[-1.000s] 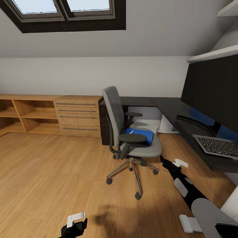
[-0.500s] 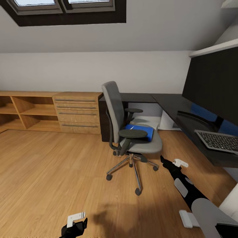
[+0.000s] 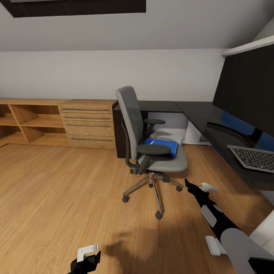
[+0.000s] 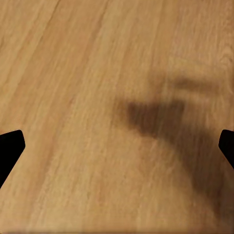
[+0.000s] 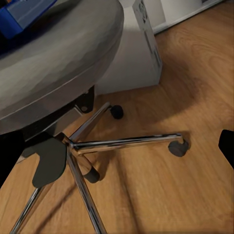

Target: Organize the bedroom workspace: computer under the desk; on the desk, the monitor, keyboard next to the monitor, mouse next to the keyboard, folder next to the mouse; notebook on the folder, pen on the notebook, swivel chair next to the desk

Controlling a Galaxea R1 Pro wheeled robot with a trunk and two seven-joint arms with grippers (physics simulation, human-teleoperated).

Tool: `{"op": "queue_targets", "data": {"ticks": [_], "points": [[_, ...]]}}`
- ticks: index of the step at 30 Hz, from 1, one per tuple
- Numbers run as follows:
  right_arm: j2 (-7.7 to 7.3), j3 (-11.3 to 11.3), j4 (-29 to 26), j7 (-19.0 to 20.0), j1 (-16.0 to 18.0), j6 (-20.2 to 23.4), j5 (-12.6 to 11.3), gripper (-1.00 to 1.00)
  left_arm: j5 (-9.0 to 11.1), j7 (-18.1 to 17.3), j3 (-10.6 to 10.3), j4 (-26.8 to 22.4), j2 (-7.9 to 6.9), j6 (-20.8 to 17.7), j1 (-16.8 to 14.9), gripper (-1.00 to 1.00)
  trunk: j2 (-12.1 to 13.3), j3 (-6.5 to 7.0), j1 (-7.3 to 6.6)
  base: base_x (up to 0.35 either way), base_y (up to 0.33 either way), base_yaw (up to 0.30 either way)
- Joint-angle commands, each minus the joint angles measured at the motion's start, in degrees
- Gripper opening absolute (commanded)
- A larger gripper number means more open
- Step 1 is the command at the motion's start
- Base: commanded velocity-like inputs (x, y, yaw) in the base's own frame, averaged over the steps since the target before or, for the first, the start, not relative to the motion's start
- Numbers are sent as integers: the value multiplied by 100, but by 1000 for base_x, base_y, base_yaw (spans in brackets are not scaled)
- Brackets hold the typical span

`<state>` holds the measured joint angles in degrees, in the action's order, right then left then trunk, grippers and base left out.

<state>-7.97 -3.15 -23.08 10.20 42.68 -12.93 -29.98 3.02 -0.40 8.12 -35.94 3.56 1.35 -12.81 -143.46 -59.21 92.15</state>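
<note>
The blue folder [image 3: 161,147] lies on the swivel chair [image 3: 152,152] seat, beside the black tabletop [image 3: 213,121] carrying the keyboard [image 3: 253,158]. Both the left tool [image 4: 117,146] and right tool [image 5: 117,146] gape wide, empty.

Attic bedroom workspace, sloped ceiling, black desk [image 3: 198,114], swivel chair [image 3: 152,148], wooden drawer chest [image 3: 89,123], wood floor [image 3: 57,198]

A grey upholstered swivel chair [image 3: 152,148] has black armrests and a chrome star base on black castors; a bright blue flat folder [image 3: 161,147] lies on its seat. The glossy black desk [image 3: 213,121] bears a black wide monitor [image 3: 247,91] and a grey keyboard with black keys [image 3: 253,158]. A light-wood drawer chest [image 3: 88,123] has grey bar handles. The plank floor [image 3: 57,198] is honey-brown.
</note>
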Motion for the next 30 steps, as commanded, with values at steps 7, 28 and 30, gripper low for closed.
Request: {"op": "queue_targets", "data": {"ticks": [7,28,30], "points": [[-2,-23,6,53,4,-18,-60,100,32,-6,20,1,-2,14,-2,100,-2,-5,-1,0,0,0],[-3,-128,-11,30,4,-209,-60,100,39,-4,36,4,-5,21,-2,100,-2,-5,-1,0,0,0],[-3,-247,-16,33,4,-223,-65,100,39,-4,38,6,-5,22,-2,100,-2,-5,-1,0,0,0]]}}
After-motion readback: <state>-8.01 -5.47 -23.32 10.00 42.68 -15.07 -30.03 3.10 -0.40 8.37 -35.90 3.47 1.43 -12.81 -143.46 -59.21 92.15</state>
